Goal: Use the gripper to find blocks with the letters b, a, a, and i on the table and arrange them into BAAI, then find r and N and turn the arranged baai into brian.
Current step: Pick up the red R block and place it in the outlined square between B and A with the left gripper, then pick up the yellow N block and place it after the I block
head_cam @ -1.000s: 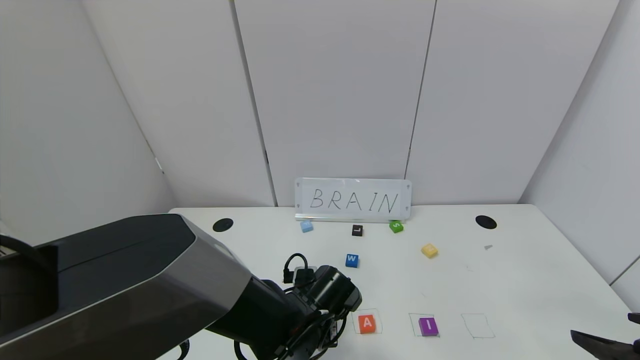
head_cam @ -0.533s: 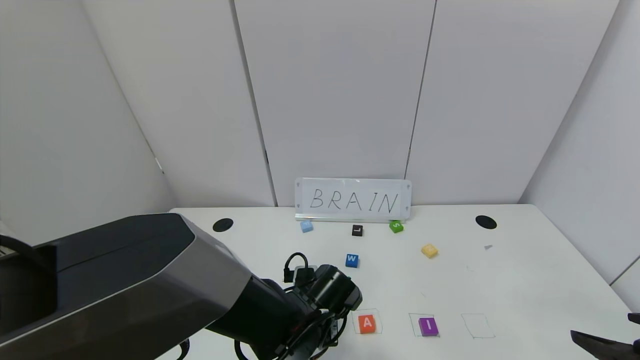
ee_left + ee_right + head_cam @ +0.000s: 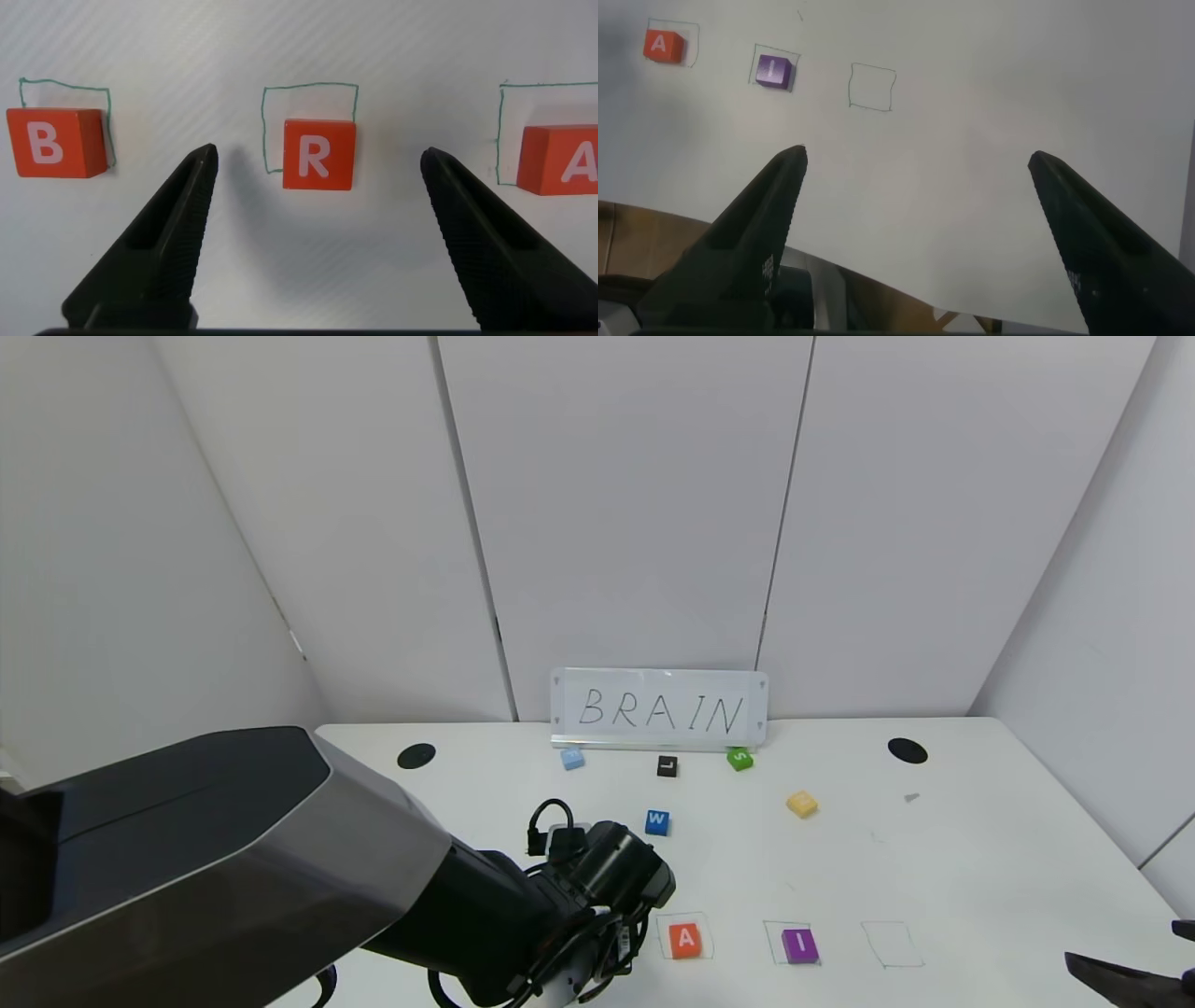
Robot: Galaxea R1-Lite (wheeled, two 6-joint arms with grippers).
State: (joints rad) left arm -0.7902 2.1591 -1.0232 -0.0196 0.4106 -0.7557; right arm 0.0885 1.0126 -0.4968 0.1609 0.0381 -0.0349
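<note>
The left tool [image 3: 316, 163] stands open over the near edge of the surface [image 3: 980, 840], its two dark fingers [image 3: 159, 252] spread wide to either side of the orange R block [image 3: 319, 154] and clear of it. The R block lies flat on the surface, partly inside a pen-drawn square [image 3: 309, 129] and overlapping that square's near right corner. To one side of it the orange B block [image 3: 54, 142] sits in its own drawn square; to the other side an orange A block [image 3: 562, 160] sits in the next square, cut off by the picture edge.

From the head camera the left arm [image 3: 224, 868] hides the B and R blocks. The A block [image 3: 685, 940] is seen in its square to the right of the wrist, the purple I block [image 3: 799, 945] in the square to its right, and a further drawn square [image 3: 892, 944] beyond that holds nothing.

The yellow N block [image 3: 802, 804] lies farther back and to the right, well apart from the row. Blue W block [image 3: 657, 822], black L block [image 3: 667, 766], green S block [image 3: 739, 759] and a pale blue block [image 3: 572, 759] lie near the sign reading BRAIN [image 3: 659, 709] at the far edge.

The right tool [image 3: 915, 163] is parked at the near right corner, open and holding nothing.
</note>
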